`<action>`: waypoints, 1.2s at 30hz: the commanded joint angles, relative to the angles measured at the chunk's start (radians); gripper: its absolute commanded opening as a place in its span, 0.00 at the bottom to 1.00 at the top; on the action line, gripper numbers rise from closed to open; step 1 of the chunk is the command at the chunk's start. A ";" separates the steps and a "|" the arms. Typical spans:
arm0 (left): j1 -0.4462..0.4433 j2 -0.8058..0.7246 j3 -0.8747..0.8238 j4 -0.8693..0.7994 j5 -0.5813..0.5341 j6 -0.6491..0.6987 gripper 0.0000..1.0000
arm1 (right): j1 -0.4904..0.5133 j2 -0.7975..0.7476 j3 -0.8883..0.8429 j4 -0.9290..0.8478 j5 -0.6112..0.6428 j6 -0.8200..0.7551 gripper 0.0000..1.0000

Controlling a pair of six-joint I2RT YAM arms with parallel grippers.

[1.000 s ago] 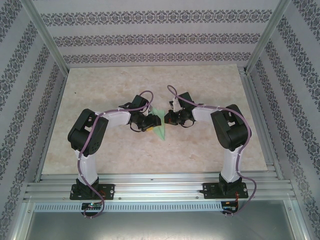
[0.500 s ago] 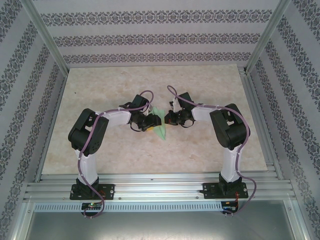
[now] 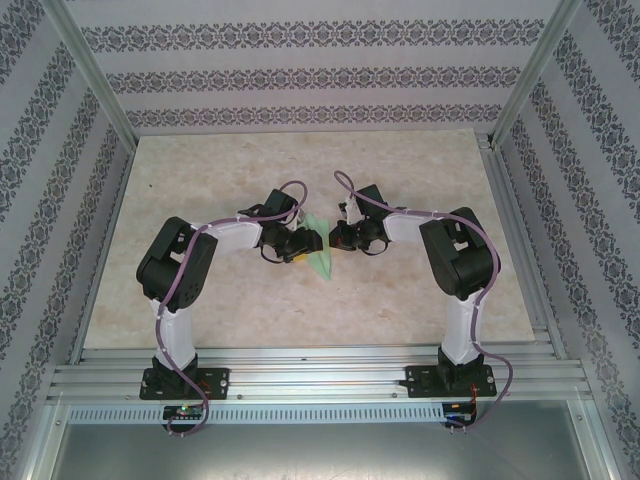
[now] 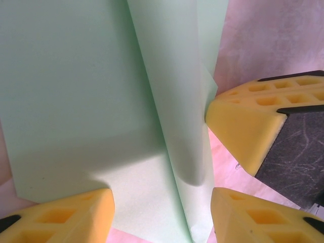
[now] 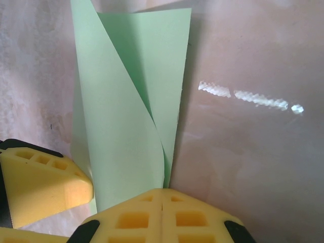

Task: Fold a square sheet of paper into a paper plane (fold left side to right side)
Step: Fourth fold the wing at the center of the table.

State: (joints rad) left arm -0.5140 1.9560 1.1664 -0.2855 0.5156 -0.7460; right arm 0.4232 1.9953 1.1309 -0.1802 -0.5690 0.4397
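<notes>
The square sheet of paper (image 3: 321, 252) is light green and lies partly folded on the table between the two grippers, narrowing to a point toward the near side. In the left wrist view the paper (image 4: 101, 101) has a raised flap curling up along a centre crease. My left gripper (image 4: 162, 210) is open, with its yellow fingers (image 4: 61, 217) standing on either side of the sheet. My right gripper (image 5: 162, 202) is shut, and its joined tips rest against the paper's (image 5: 126, 116) lifted flap. From above, the left gripper (image 3: 300, 244) and right gripper (image 3: 340, 238) nearly meet.
The beige marbled table (image 3: 200, 180) extends around the arms. Patterned walls (image 3: 300, 80) and aluminium frame rails (image 3: 300, 370) enclose it. The right gripper's yellow finger (image 4: 248, 121) sits close beside the left gripper's fingers.
</notes>
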 commanded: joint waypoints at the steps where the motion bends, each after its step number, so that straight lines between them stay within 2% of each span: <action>1: -0.019 0.086 -0.024 -0.039 -0.080 0.011 0.57 | 0.008 -0.047 0.021 0.009 -0.005 -0.014 0.00; 36: -0.021 0.091 -0.021 -0.040 -0.079 0.013 0.57 | 0.020 0.010 0.035 -0.033 0.036 -0.032 0.00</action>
State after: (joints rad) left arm -0.5152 1.9564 1.1664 -0.2855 0.5152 -0.7460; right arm 0.4385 1.9797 1.1503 -0.2108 -0.5465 0.4240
